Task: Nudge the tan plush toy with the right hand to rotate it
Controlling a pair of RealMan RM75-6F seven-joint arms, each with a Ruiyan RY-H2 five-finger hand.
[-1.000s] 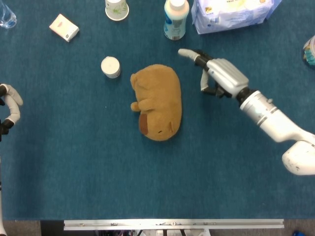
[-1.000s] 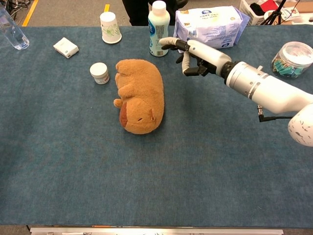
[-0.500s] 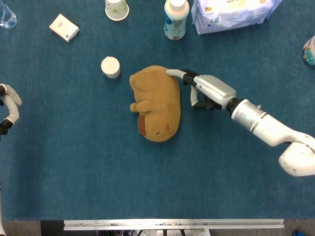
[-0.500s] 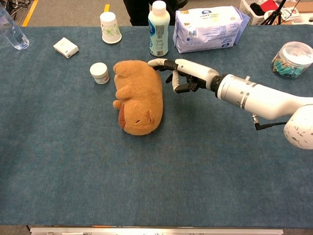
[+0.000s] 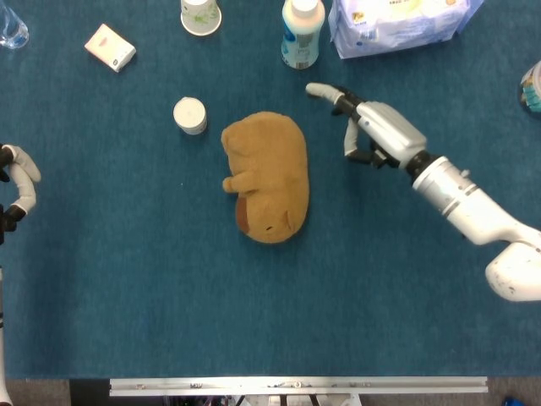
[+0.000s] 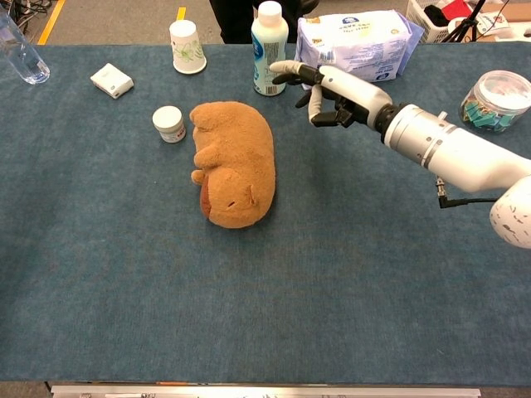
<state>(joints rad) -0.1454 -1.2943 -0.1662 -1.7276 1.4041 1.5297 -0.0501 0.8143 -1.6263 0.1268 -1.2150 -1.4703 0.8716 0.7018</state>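
The tan plush toy lies on the blue table cloth near the middle, its long axis running near to far, with its brown face end toward the front; the chest view shows the plush too. My right hand hovers to its upper right, clear of it, with one finger stretched toward the bottle and the others curled in; it holds nothing. In the chest view this hand sits just right of the bottle. My left hand shows only partly at the left edge of the head view.
A small white jar stands close to the plush's upper left. Along the far side are a paper cup, a white bottle, a wipes pack and a small white box. A clear jar stands at right.
My right hand reached in and touched the plush's far right end, then drew back up and right. The plush has shifted slightly left and turned a little.
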